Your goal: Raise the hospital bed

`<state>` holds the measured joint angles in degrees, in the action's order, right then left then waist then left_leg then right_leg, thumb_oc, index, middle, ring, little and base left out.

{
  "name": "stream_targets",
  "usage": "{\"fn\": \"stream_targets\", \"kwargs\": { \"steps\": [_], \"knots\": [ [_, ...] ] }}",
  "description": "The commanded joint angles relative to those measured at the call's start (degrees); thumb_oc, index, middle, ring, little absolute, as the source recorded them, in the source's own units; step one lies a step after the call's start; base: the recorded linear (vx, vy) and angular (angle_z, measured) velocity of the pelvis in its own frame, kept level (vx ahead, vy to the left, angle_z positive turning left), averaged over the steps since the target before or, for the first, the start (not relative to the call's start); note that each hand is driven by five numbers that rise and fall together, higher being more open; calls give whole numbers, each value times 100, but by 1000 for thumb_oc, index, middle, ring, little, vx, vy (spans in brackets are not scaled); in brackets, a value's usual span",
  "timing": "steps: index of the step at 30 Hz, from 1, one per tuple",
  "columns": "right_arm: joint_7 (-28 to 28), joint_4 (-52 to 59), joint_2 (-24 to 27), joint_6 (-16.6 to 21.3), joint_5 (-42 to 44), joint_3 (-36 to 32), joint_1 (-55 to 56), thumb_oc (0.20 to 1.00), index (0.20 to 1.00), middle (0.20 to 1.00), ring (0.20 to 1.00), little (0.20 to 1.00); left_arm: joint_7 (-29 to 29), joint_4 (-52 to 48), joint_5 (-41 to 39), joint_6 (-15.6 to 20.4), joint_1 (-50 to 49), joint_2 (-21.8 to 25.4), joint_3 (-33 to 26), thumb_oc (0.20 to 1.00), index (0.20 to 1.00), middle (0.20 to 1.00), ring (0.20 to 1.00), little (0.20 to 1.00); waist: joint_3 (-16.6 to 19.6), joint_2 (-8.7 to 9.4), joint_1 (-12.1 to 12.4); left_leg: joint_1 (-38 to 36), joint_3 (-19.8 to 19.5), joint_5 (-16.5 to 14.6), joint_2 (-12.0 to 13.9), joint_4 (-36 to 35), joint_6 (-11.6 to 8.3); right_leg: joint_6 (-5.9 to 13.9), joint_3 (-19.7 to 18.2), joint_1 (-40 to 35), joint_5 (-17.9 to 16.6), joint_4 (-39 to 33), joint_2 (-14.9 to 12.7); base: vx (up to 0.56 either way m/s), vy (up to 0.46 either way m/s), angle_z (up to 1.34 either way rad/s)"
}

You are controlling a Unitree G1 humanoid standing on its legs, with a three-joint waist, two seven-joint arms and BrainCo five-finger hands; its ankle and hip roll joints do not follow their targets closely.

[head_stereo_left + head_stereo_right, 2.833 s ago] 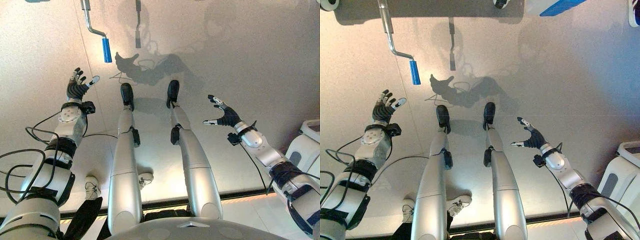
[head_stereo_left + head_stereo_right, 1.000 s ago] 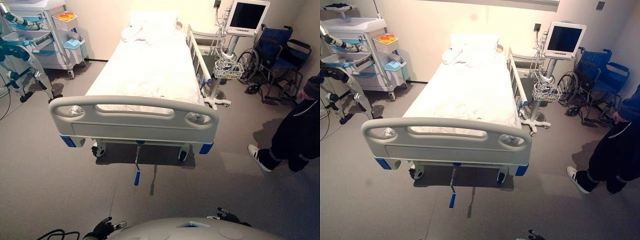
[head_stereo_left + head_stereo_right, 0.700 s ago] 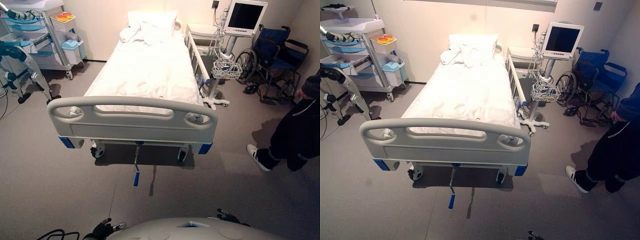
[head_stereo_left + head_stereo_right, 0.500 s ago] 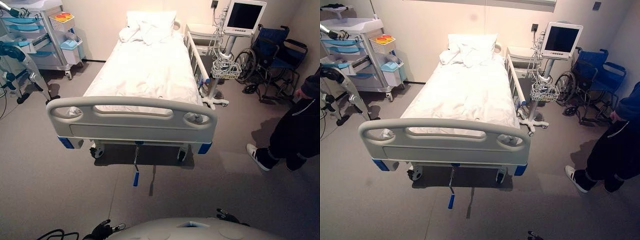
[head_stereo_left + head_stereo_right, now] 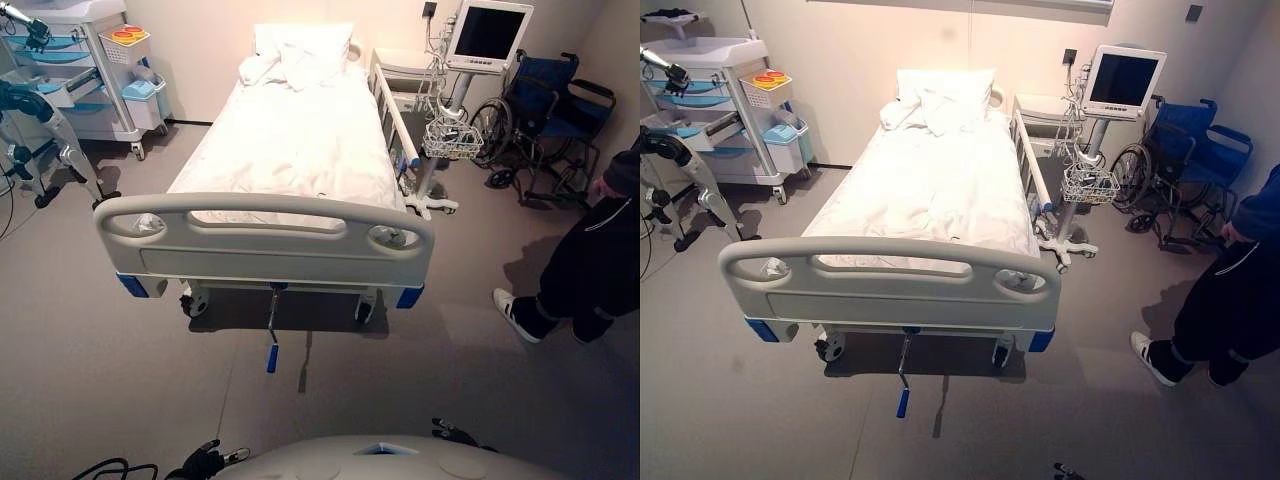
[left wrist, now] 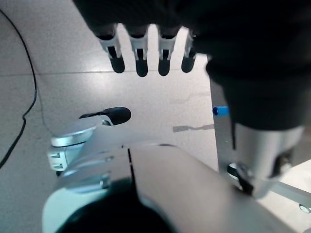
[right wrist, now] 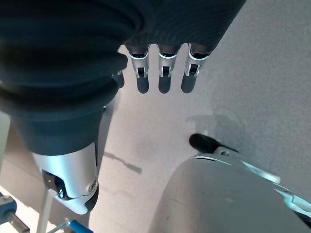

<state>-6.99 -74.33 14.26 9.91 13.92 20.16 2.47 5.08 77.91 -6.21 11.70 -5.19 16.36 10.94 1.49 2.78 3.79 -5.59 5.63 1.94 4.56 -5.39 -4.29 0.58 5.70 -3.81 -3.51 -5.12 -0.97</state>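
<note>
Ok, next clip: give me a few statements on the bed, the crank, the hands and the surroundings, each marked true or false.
1. A metal crank with a blue grip hangs below the grey plastic footboard of the white hospital bed. True.
2. The left hand is curled round that crank. False: its fingers hang straight over bare floor, holding nothing.
3. The right hand is open and holds nothing. True.
4. A blue wheelchair stands on the bed's left. False: it stands to the right, past the monitor on a wheeled stand.
5. A person in dark trousers stands to the right of the bed. True.
</note>
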Motion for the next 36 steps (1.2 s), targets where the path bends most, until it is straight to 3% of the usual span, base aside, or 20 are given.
{"fn": "stream_targets", "kwargs": {
  "steps": [1, 14, 36],
  "knots": [
    [44, 133, 26, 141, 12, 51, -460, 1000, 1000, 1000, 1000, 1000, 2, 334, 186, 109, 397, -55, -21, 1000, 1000, 1000, 1000, 1000, -161, -23, 49, -349, 139, -376, -419, 39, 214, 453, 3, -85, 612, 746, 21, 0, 0, 0],
    [418, 720, 142, 417, -347, 88, -376, 1000, 1000, 1000, 1000, 1000, -196, 277, 265, 217, 391, -113, -18, 1000, 1000, 1000, 1000, 1000, -192, -53, 16, -314, 160, -351, -415, 39, 198, 459, -19, -58, 572, 715, 22, 0, 0, 0],
    [6, 493, 114, 381, 141, 134, -411, 1000, 1000, 1000, 1000, 1000, -102, 435, 233, 219, 407, -93, -20, 1000, 1000, 1000, 1000, 1000, -161, -30, 37, -349, 140, -374, -416, 39, 194, 454, 2, -107, 596, 696, 10, 0, 0, 0]
  ]
}}
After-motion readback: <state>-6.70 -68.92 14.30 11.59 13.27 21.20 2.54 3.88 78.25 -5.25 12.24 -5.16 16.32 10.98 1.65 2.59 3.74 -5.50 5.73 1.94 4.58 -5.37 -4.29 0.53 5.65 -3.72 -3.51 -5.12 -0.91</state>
